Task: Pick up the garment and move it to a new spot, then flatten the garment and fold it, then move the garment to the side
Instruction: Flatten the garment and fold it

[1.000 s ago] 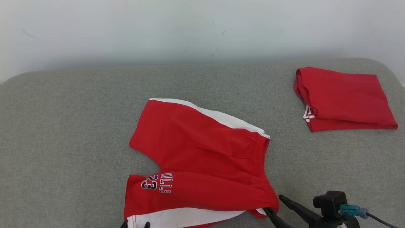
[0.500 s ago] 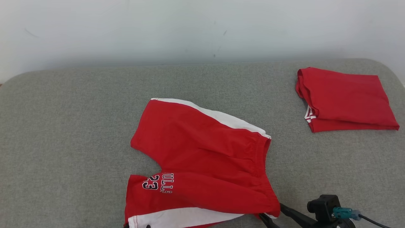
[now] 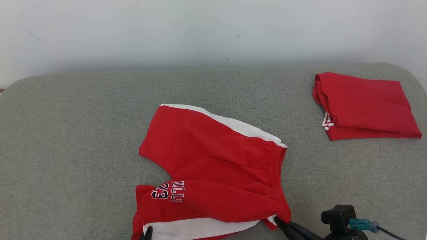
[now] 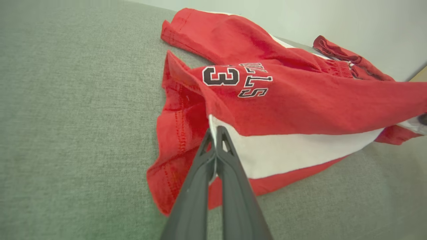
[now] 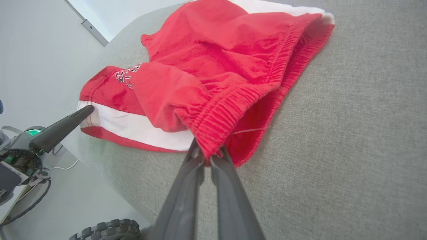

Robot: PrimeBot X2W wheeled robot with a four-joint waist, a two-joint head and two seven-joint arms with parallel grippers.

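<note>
Grey woven fabric [image 3: 66, 133] covers the work surface, which is backed by a pale wall [image 3: 133, 33]. The garment [image 3: 213, 160], a pair of red shorts with white side stripes, is laid near the middle of the surface, towards the near edge. Its waist is turned to the right and its leg openings to the left. Dark lettering [image 3: 168, 192] with a number is printed on the nearer leg.

The left gripper [image 4: 215, 133] is closed. Its fingertips are pinched on the hem of the nearer leg, at the left end of the white stripe [image 4: 283, 153]. The right gripper [image 5: 206, 155] is likewise closed, and the near corner of the elastic waistband [image 5: 230, 110] is clamped between its fingers. Soft folds are gathered in the cloth beside the right grip, while the farther leg is spread flat.

A folded red garment [image 3: 365, 106] is placed at the far right of the surface, well apart from the shorts.
</note>
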